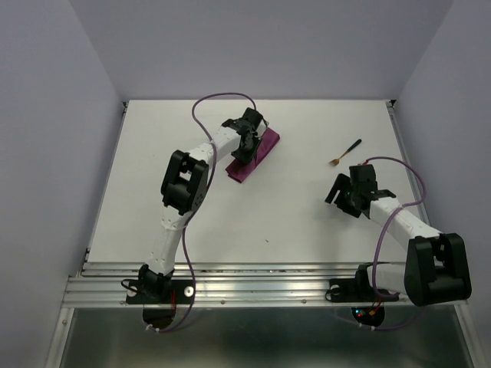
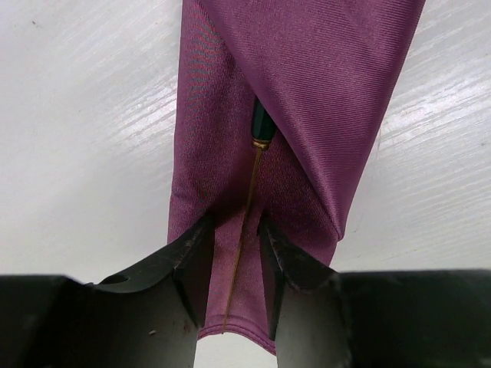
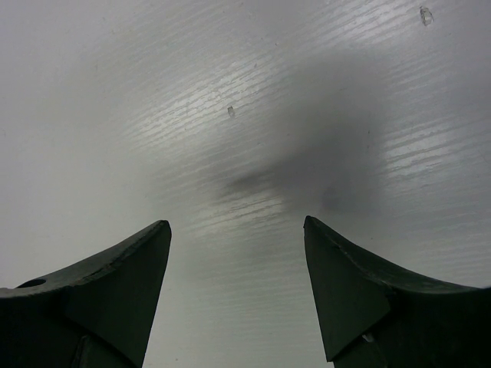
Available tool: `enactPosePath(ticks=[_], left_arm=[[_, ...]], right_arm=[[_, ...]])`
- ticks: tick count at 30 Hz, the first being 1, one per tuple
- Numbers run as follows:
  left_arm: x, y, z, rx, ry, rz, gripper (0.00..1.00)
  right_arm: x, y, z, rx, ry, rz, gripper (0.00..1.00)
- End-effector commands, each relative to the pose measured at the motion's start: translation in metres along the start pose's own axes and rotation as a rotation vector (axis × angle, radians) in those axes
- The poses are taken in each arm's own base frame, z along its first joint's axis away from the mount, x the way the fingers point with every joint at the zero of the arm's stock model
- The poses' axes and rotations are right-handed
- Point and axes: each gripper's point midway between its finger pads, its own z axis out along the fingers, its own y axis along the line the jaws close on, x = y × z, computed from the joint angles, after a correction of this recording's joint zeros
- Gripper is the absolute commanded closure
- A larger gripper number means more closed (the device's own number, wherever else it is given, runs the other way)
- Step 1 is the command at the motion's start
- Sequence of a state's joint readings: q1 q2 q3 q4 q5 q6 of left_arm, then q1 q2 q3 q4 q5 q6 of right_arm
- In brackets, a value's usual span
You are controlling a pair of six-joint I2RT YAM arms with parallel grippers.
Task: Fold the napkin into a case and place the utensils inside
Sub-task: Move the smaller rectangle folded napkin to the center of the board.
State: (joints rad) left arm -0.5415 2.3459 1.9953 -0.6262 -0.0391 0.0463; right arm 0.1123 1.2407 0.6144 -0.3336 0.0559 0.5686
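The magenta-purple napkin (image 1: 265,146) (image 2: 307,92) lies folded into a long narrow case at the back middle of the table. One utensil is tucked into it: its dark handle (image 2: 261,123) slips under a diagonal fold, and its thin gold blade (image 2: 245,222) runs along the cloth. My left gripper (image 1: 244,153) (image 2: 235,221) hovers over the case's near end, open, one finger on each side of the blade without touching it. The other utensil (image 1: 346,152), black-handled with a gold end, lies on the table at the right. My right gripper (image 1: 339,198) (image 3: 236,224) is open over bare table, in front of that utensil.
The white table (image 1: 291,222) is walled by lavender panels at the back and both sides. A metal rail (image 1: 253,280) with the arm bases runs along the near edge. Purple cables loop above both arms.
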Motion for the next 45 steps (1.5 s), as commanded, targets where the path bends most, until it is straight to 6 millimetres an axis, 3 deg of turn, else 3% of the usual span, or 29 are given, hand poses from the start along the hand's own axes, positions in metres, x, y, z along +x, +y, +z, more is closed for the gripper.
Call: enactPosePath(ticks=[1,7,10,11,12,13,16,17,18,19,20,22,23,25,27,28,31,35,37,38,45], left_arm=[[-0.034,0.007,-0.046,-0.006,-0.118,-0.042,0.59],[-0.042,0.024,-0.075,-0.011,-0.192,-0.161,0.59],[-0.030,0.029,-0.076,-0.021,-0.188,-0.208,0.61],[-0.031,0.032,-0.087,-0.026,-0.211,-0.219,0.62],[-0.021,0.034,-0.082,-0.044,-0.202,-0.227,0.62],[-0.012,0.036,-0.087,-0.056,-0.200,-0.243,0.63],[-0.008,0.043,-0.094,-0.072,-0.230,-0.296,0.63],[-0.009,0.048,-0.102,-0.077,-0.248,-0.318,0.63],[-0.002,0.058,-0.099,-0.090,-0.239,-0.352,0.63],[0.000,0.063,-0.106,-0.092,-0.250,-0.400,0.63],[0.011,0.074,-0.103,-0.099,-0.235,-0.441,0.63],[0.014,0.081,-0.119,-0.084,-0.270,-0.494,0.64],[0.029,0.080,-0.115,-0.075,-0.247,-0.525,0.64],[0.033,0.087,-0.124,-0.072,-0.285,-0.564,0.64],[0.042,0.089,-0.138,-0.076,-0.313,-0.594,0.63],[0.043,0.092,-0.147,-0.076,-0.335,-0.601,0.63],[0.055,0.097,-0.155,-0.105,-0.338,-0.608,0.63],[0.065,0.102,-0.157,-0.124,-0.332,-0.619,0.63],[0.067,0.102,-0.158,-0.121,-0.333,-0.619,0.63],[0.067,0.101,-0.157,-0.115,-0.331,-0.620,0.64],[0.071,0.088,-0.155,-0.049,-0.311,-0.600,0.63]], right_arm=[[-0.008,0.004,-0.005,-0.012,-0.029,-0.008,0.24],[-0.014,0.018,-0.009,-0.074,-0.033,-0.004,0.25],[-0.006,0.048,-0.011,-0.175,-0.010,-0.015,0.25],[0.000,0.058,-0.008,-0.195,0.015,-0.005,0.25],[0.000,0.071,-0.008,-0.232,0.011,-0.010,0.27],[0.008,0.097,-0.007,-0.284,0.026,-0.031,0.29],[0.022,0.144,-0.004,-0.364,0.048,-0.080,0.33],[0.028,0.178,-0.012,-0.438,0.059,-0.111,0.34],[0.039,0.192,0.003,-0.440,0.092,-0.127,0.35],[0.039,0.227,-0.004,-0.510,0.097,-0.150,0.36],[0.052,0.235,0.014,-0.494,0.131,-0.164,0.36],[0.051,0.262,0.021,-0.531,0.115,-0.165,0.36],[0.042,0.285,0.020,-0.570,0.096,-0.146,0.36],[0.046,0.293,0.042,-0.554,0.109,-0.123,0.36],[0.041,0.313,0.046,-0.579,0.098,-0.091,0.35],[0.046,0.313,0.061,-0.559,0.111,-0.085,0.36],[0.042,0.327,0.070,-0.570,0.106,-0.049,0.36],[0.053,0.333,0.090,-0.553,0.130,-0.030,0.44],[0.058,0.337,0.091,-0.558,0.138,-0.034,0.56],[0.060,0.336,0.093,-0.553,0.144,-0.034,0.68],[0.058,0.317,0.080,-0.532,0.114,-0.061,0.98]])
